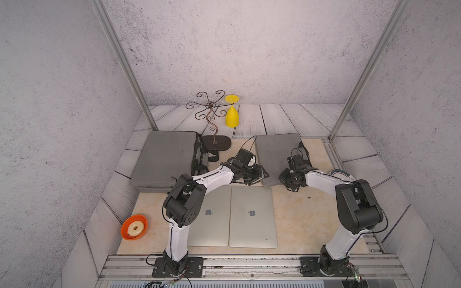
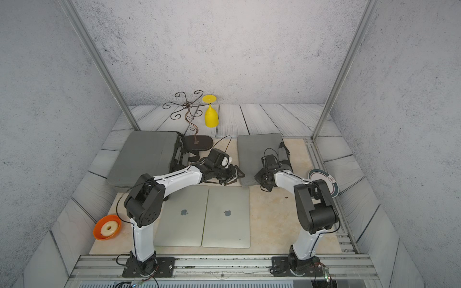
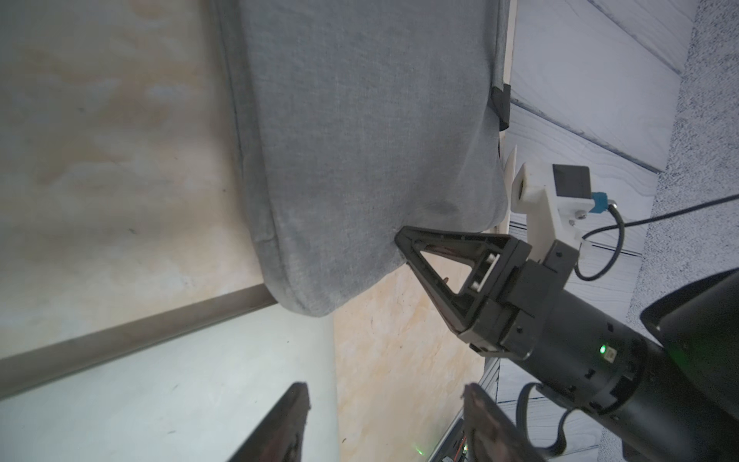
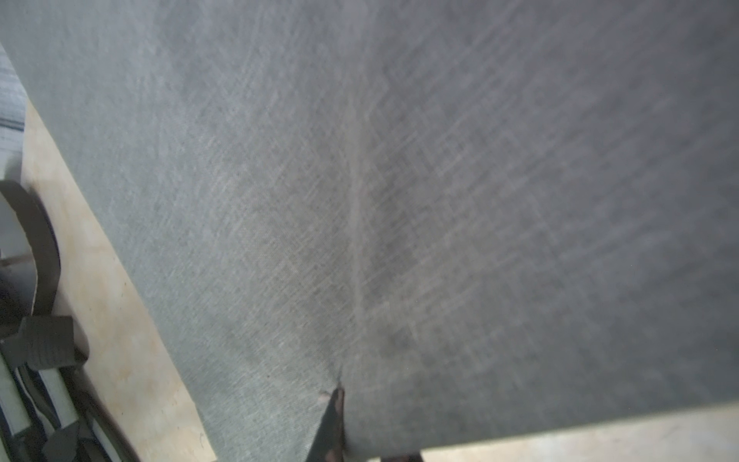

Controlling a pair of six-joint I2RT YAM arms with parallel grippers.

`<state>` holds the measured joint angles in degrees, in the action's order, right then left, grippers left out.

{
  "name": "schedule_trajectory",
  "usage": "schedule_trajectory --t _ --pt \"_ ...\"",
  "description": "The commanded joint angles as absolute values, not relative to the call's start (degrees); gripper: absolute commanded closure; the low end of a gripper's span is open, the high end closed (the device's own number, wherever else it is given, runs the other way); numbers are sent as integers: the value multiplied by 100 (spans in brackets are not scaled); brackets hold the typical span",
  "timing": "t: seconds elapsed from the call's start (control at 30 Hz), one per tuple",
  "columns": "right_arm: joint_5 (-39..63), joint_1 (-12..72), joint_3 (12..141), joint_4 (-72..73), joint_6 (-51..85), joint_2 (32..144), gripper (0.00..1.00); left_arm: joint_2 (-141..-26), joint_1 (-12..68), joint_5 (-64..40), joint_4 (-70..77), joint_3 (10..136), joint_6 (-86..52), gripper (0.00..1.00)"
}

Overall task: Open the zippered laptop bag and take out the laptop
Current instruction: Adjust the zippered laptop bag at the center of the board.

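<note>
Laptops (image 1: 252, 217) are lying out on the near side of my grippers; right gripper (image 4: 338, 404) is pinching the smaller grey bag (image 1: 274, 149), left gripper (image 3: 384, 394) gaping; I'm judging extraction done.

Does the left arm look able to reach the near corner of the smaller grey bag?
Likely yes. The left gripper hangs open beside the near corner of the smaller grey bag, nothing between them. The right gripper seems to pinch the near edge further along, clear of that corner.
</note>
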<state>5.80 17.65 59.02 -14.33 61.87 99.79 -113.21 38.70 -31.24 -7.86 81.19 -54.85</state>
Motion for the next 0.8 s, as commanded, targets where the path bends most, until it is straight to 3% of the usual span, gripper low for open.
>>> schedule_trajectory --t 0.0,0.33,0.53,0.77 --pt "655 1995 5869 -1586 6270 9910 81 -11292 3832 -3034 -1052 8231 -5318 36" --pt "631 2069 6152 -1668 6142 9879 72 -11730 3745 -2819 -1342 8410 -5316 35" --pt "420 2001 6085 -2201 5654 9466 49 -11824 3622 -2686 -1456 8512 -5256 35" --pt "-65 1301 6159 -3063 4124 8757 32 -12125 3715 -2750 -1512 8769 -5462 36"
